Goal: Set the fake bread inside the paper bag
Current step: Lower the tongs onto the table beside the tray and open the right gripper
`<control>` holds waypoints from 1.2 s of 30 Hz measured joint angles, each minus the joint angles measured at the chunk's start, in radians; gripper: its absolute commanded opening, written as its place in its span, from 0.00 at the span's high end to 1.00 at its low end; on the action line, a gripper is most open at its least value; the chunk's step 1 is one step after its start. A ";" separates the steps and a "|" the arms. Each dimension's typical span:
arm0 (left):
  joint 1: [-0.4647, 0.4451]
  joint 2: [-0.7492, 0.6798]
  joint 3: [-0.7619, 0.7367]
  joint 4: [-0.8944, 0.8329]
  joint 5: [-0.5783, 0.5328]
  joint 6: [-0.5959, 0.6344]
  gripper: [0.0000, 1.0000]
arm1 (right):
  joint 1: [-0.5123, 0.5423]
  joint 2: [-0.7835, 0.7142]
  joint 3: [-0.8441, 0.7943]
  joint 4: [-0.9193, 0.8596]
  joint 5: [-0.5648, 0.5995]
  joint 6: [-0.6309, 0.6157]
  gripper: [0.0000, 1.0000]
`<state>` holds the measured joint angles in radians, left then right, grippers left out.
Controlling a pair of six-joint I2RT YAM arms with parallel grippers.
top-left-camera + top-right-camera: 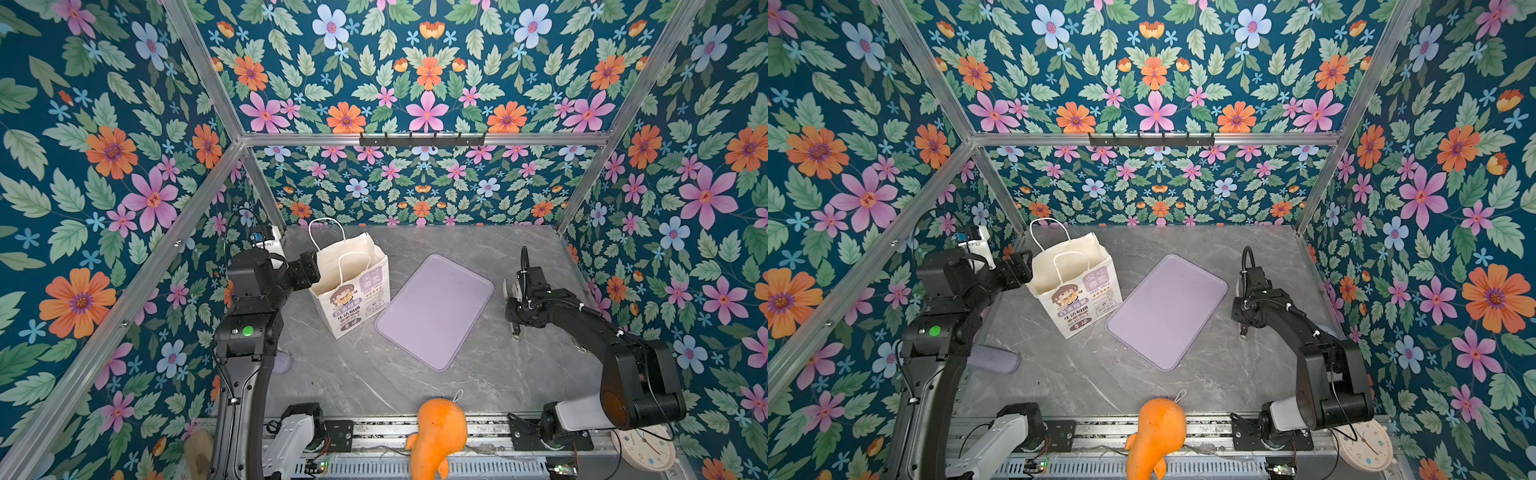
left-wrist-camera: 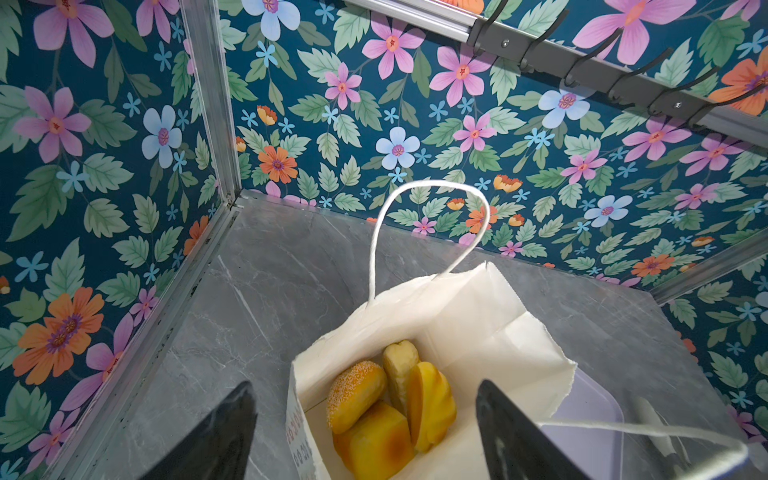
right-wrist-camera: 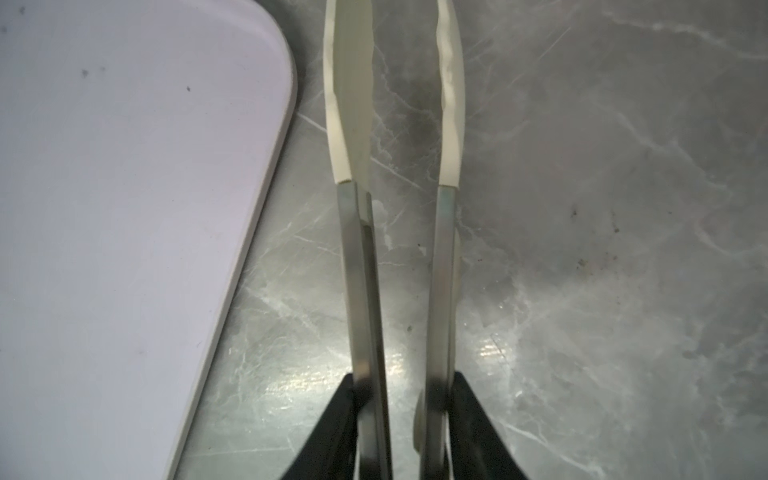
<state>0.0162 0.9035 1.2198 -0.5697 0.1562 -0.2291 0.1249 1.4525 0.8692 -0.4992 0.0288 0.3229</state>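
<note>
The white paper bag (image 1: pixel 353 286) (image 1: pixel 1075 291) stands open at the back left of the grey table. In the left wrist view, several golden fake breads lie inside the bag (image 2: pixel 457 316): a speckled bun (image 2: pixel 355 395), a blocky loaf piece (image 2: pixel 378 444), a yellow croissant (image 2: pixel 430 405) and a pale long roll (image 2: pixel 400 361). My left gripper (image 2: pixel 363 386) (image 1: pixel 309 268) hangs open above the bag's mouth, holding nothing. My right gripper (image 3: pixel 403 376) (image 1: pixel 515 309) is shut on metal tongs (image 3: pixel 357 270) with cream tips, low over the table to the right of the tray; the tong tips are apart and hold nothing.
A lilac tray (image 1: pixel 436 311) (image 3: pixel 124 208) lies flat mid-table beside the bag. An orange plush toy (image 1: pixel 440 432) sits at the front edge. A round clock (image 1: pixel 644 449) lies front right. A grey-purple roll (image 1: pixel 994 359) lies by the left arm. A hook rail (image 1: pixel 422 139) crosses the back wall.
</note>
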 measured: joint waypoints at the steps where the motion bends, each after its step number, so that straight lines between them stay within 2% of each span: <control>1: 0.000 -0.001 0.000 0.000 0.000 0.000 0.17 | 0.000 0.015 0.005 0.002 -0.001 0.001 0.63; 7: 0.000 -0.004 -0.011 0.003 0.005 -0.001 0.17 | 0.000 0.096 0.035 0.008 -0.005 0.006 0.59; 12: 0.000 0.003 -0.024 0.021 0.017 -0.017 0.17 | 0.000 0.126 0.054 0.009 -0.021 0.006 0.52; 21: 0.000 0.018 -0.020 0.069 -0.058 -0.031 0.16 | -0.008 0.135 0.064 0.012 -0.042 0.005 0.42; 36: 0.000 0.018 0.021 0.095 -0.086 -0.034 0.16 | -0.060 0.138 0.087 -0.021 -0.024 -0.019 0.38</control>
<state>0.0162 0.9215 1.2404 -0.4744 0.0700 -0.2626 0.0647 1.5909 0.9565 -0.5201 0.0048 0.3035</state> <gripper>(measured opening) 0.837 0.616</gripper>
